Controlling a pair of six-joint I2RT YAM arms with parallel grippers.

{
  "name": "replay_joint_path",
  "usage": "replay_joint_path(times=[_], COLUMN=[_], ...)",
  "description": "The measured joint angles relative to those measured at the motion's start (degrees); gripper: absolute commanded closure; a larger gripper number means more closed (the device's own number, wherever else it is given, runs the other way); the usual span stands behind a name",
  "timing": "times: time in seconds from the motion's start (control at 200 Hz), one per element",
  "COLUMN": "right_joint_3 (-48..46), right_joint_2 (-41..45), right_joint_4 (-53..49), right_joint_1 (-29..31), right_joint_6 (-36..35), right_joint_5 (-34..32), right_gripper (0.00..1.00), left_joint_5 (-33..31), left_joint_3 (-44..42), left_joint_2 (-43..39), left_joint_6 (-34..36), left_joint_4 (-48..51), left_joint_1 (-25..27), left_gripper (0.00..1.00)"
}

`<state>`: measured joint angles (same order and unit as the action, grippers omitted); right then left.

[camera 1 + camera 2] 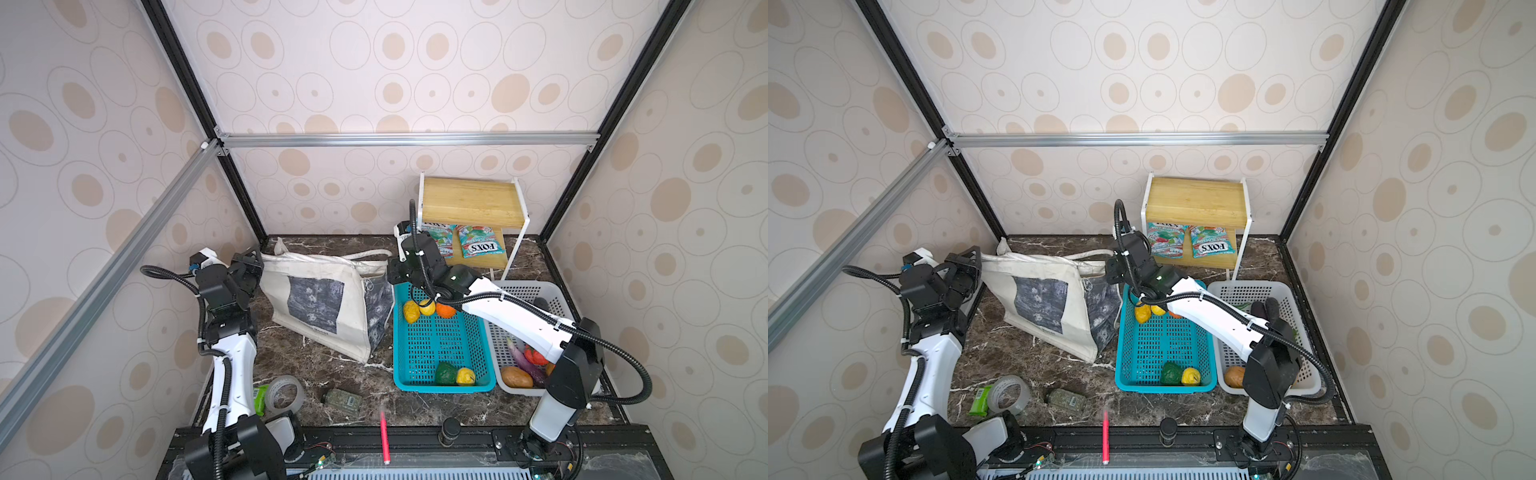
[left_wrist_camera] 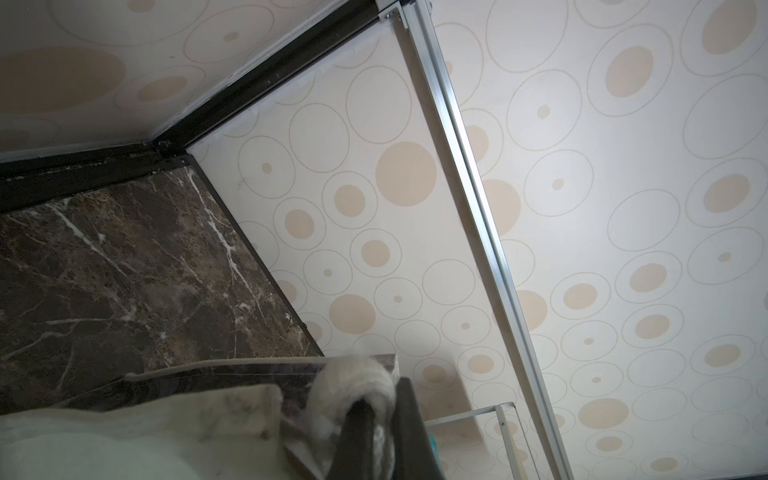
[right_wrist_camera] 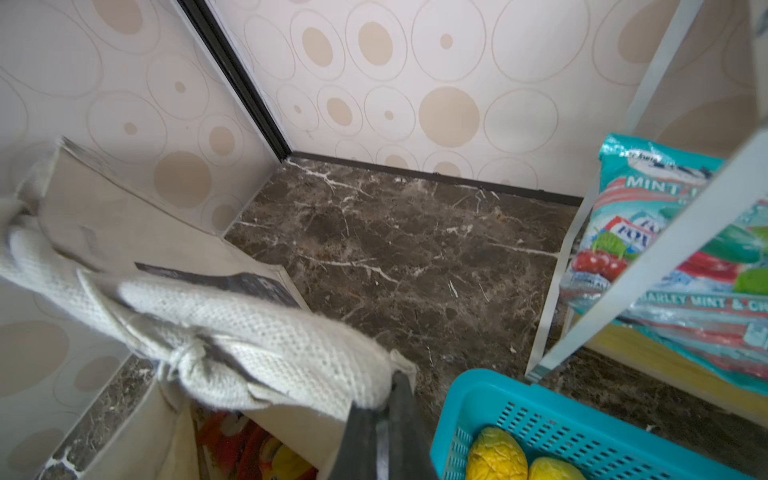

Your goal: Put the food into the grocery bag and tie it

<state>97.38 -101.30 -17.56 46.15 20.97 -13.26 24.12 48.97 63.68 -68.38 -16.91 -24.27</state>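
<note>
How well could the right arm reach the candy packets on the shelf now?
Probably not yet: the right gripper is shut on the grocery bag handle. The candy packets lie nearby on the shelf, but it must let go first.

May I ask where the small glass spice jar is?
In both top views the jar lies front-left, between the clear tape roll and the pink pen.

This is a robot test cell in a lab. Aluminium frame bars [image 1: 407, 139] hold wallpapered panels [image 1: 415, 62] around a marble-look tabletop [image 1: 436, 405]. A left arm [image 1: 230, 365] and a right arm [image 1: 511, 313] stand on a black rail [image 1: 415, 437] at its front edge.
</note>
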Motion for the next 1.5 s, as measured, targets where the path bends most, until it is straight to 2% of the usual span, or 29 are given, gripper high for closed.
replay_joint_path(times=[0.105, 0.23, 0.365, 0.44, 0.54, 0.725, 0.825, 0.93, 1.075, 1.11, 1.2, 1.36, 1.425, 1.455, 1.49, 1.5], right_joint_3=[9.7, 25.5, 46.6, 53.0, 51.5, 33.9, 29.9, 29.4, 29.2, 29.1, 28.2, 26.7, 26.4, 26.2, 25.6, 25.5], right_joint_2=[-5.4, -15.5, -28.1, -31.8, -31.5, -24.2, -22.2, -21.4, -20.5, -20.3, -19.4, -17.1, -15.9, -15.3, -14.5, -14.2], right_joint_4=[-3.1, -8.3, -15.2, -17.7, -18.6, -11.9, -9.5, -8.4, -7.7, -7.6, -7.2, -6.5, -6.4, -6.3, -6.0, -6.0], right_joint_1=[-0.6, -1.3, -2.2, -2.6, -3.3, -4.3, -4.3, -4.2, -2.9, -2.6, -1.6, 0.2, 0.8, 0.9, 1.1, 1.1], right_joint_6=[-1.8, -4.5, -6.8, -7.4, -7.4, -6.9, -7.0, -8.2, -11.2, -11.9, -13.6, -15.8, -16.2, -16.3, -16.5, -16.6], right_joint_5=[-0.1, -1.3, -2.2, -2.6, -3.7, -4.5, -3.8, -2.8, -3.1, -3.1, -3.0, -2.4, -2.1, -2.0, -2.0, -2.0], right_gripper=[1.00, 1.00, 1.00, 1.00, 1.00, 0.98, 0.94, 0.85, 0.78, 0.75, 0.64, 0.50, 0.45, 0.42, 0.40, 0.39], left_joint_5=[-0.5, -1.9, -4.5, -5.2, -5.6, -6.1, -6.3, -7.3, -8.0, -8.0, -8.0, -8.0, -8.0, -8.2, -8.4, -8.5], left_joint_3=[0.0, 1.4, 3.7, 4.9, 3.4, -5.5, -7.5, -8.2, -8.2, -8.2, -8.2, -8.1, -7.5, -7.1, -6.5, -6.4], left_joint_2=[1.1, 3.5, 6.2, 7.7, 8.8, 8.7, 8.3, 7.1, 6.1, 6.0, 5.4, 3.3, 2.6, 2.4, 1.9, 1.7], left_joint_6=[-2.4, -5.4, -7.7, -8.2, -9.1, -9.9, -9.9, -9.9, -9.9, -9.9, -9.9, -8.9, -8.2, -7.8, -7.2, -7.1], left_joint_4=[-2.5, -5.4, -8.3, -9.6, -13.7, -20.6, -22.5, -22.9, -23.0, -22.9, -22.8, -21.8, -20.2, -19.4, -18.1, -17.9], left_joint_1=[-0.5, -0.7, 0.2, 1.2, 3.0, 4.8, 5.1, 5.1, 5.0, 5.0, 5.0, 5.0, 5.0, 5.0, 5.0, 5.0], left_gripper=[1.00, 1.00, 1.00, 1.00, 1.00, 1.00, 1.00, 0.93, 0.84, 0.79, 0.56, 0.44, 0.36, 0.23, 0.17, 0.12])
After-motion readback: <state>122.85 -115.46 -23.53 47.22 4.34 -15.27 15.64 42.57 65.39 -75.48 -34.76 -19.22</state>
